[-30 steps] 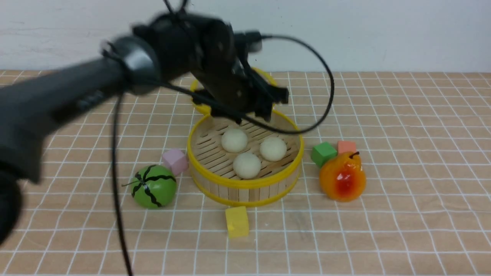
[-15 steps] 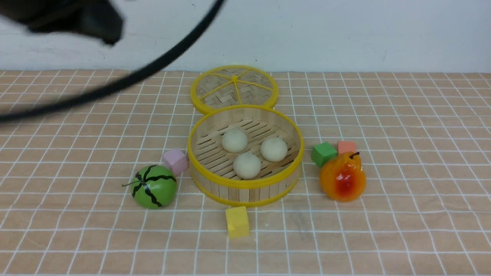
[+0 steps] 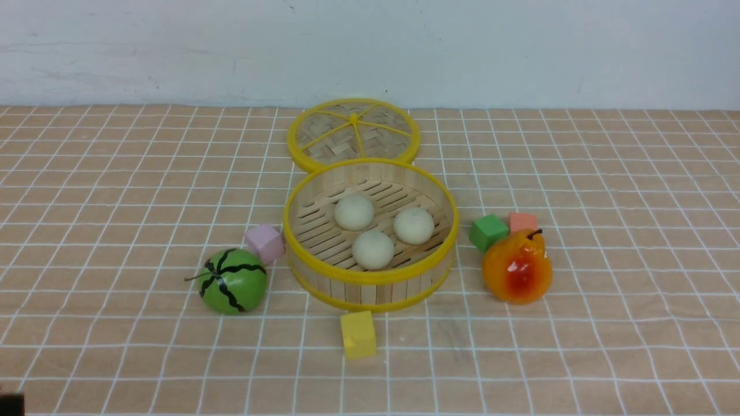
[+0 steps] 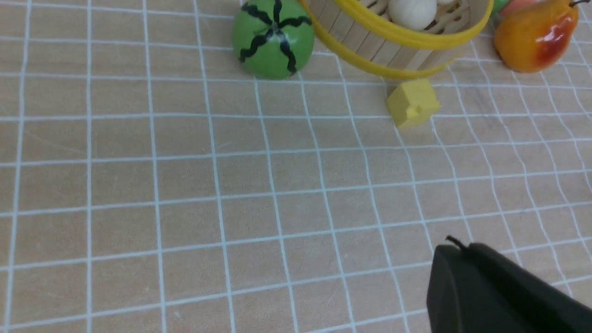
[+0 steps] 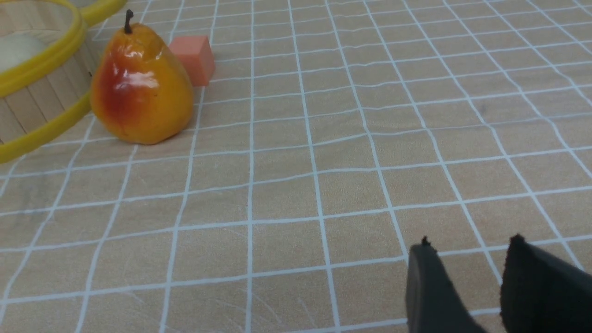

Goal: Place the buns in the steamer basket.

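The steamer basket (image 3: 370, 290) stands mid-table with three cream-white buns inside: one at the back left (image 3: 354, 212), one at the right (image 3: 414, 225), one at the front (image 3: 373, 249). The left wrist view catches the basket's rim (image 4: 407, 40) and one bun (image 4: 413, 13) far ahead. My left gripper (image 4: 455, 247) hangs high over bare cloth well short of the basket, shut and empty. My right gripper (image 5: 471, 243) sits over the cloth to the right of the basket (image 5: 41, 69), its fingers apart and holding nothing. Neither gripper shows in the front view.
The flat woven lid (image 3: 353, 134) lies behind the basket. A green watermelon toy (image 3: 232, 281) and pink cube (image 3: 265, 243) sit at its left, a yellow cube (image 3: 358, 334) in front, and a green cube (image 3: 488, 232), salmon cube (image 3: 522, 221) and pear (image 3: 516, 267) at its right.
My left arm has pulled back from above the basket and left the front view, and its gripper has shut. The three buns stay where they were.
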Available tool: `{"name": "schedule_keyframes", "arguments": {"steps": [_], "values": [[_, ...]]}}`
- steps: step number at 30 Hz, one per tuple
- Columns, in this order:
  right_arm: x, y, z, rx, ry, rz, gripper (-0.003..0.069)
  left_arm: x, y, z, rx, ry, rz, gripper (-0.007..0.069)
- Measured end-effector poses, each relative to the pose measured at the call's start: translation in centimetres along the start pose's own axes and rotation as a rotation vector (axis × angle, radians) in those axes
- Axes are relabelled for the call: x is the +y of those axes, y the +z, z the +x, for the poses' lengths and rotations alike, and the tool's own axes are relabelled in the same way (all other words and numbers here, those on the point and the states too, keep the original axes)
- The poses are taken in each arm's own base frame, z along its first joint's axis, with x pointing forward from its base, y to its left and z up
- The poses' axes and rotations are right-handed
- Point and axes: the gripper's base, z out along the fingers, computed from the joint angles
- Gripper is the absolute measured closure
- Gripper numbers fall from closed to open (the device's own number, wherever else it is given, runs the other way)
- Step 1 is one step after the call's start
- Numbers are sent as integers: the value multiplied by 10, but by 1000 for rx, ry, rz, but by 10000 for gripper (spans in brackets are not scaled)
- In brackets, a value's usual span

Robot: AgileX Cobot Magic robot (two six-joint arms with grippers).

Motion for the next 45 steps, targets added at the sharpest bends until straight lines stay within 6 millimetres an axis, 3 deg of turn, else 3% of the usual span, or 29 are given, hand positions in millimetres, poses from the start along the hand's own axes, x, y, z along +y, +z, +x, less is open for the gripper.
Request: {"name": "schedule_keyframes", "arguments": {"steps": [4,10,23,28,34,41,45], "values": [[0,0,0,0,0,0,418,9,-11,18,-129,-8,69,638],[0,0,0,0,0,0,418,10,-23,18,-267,-7,134,638],[0,0,0,0,0,0,418,13,-18,18,-299,37,94,638],[0,0,0,0,-1,0,418,22,-12,28,-352,47,25,638],[0,0,0,0,-1,0,418,43,20,68,-429,34,-95,637],[0,0,0,0,-1,0,418,66,72,114,-326,9,-165,634],[0,0,0,0,-1,0,418,67,74,116,-336,1,-164,631]]}}
